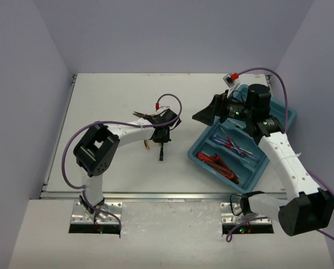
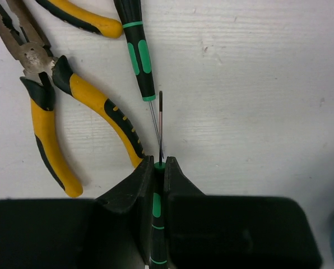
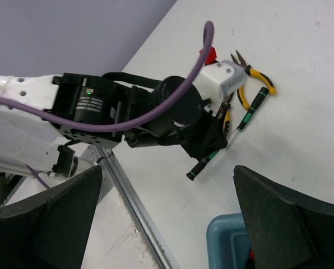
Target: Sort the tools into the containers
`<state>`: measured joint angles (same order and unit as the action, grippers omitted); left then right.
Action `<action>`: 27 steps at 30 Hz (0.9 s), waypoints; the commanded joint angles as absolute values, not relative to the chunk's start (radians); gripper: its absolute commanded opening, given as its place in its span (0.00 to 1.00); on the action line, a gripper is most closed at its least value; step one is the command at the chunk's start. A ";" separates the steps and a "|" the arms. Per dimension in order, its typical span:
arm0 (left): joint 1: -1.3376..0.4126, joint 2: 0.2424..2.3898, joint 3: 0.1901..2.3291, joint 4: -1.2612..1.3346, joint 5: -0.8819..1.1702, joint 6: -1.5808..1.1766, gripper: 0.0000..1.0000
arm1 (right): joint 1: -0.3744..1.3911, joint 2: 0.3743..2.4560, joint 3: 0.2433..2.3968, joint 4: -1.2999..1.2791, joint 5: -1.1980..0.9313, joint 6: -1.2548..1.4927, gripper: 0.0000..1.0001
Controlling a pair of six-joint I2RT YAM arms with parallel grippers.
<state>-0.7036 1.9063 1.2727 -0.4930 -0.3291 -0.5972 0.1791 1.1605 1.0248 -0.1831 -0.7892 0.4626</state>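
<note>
left hand (image 2: 159, 168) clamped on black-green screwdriver (image 2: 157, 210), bottom centre of left wrist view, beside yellow pliers (image 2: 49, 106) on tabletop (image 2: 256, 84). right hand (image 3: 167, 224) fingers wide apart, by tray (image 1: 258, 168) at frame right. step: grasp made, transfer pending. next: carry rightward, hand over to right gripper.

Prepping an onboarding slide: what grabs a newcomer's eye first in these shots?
Mid-scene, the left gripper is clamped shut on a black-green screwdriver, with yellow-handled pliers lying just beside it. On the right sits the teal tray, which holds red-handled tools. The right gripper hangs wide open over the tray's edge.
</note>
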 commanded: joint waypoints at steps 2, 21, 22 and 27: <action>-0.706 1.788 1.268 -0.454 -0.370 -0.598 0.00 | 0.187 1.188 1.034 -0.177 -0.808 0.447 0.99; -0.709 1.253 1.098 -0.135 -0.178 -0.812 0.00 | 0.515 1.290 0.830 0.218 -0.548 0.605 0.85; -0.709 1.248 1.094 -0.117 -0.166 -0.827 0.00 | 0.519 1.297 0.835 0.231 -0.554 0.625 0.83; -0.708 1.244 1.083 -0.089 -0.127 -0.840 0.00 | 0.530 1.312 0.860 0.291 -0.571 0.651 0.74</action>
<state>-0.7055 1.2410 1.1048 -0.1648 -0.1928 -0.7966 0.5198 1.3089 0.8109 0.1518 -0.5937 0.6055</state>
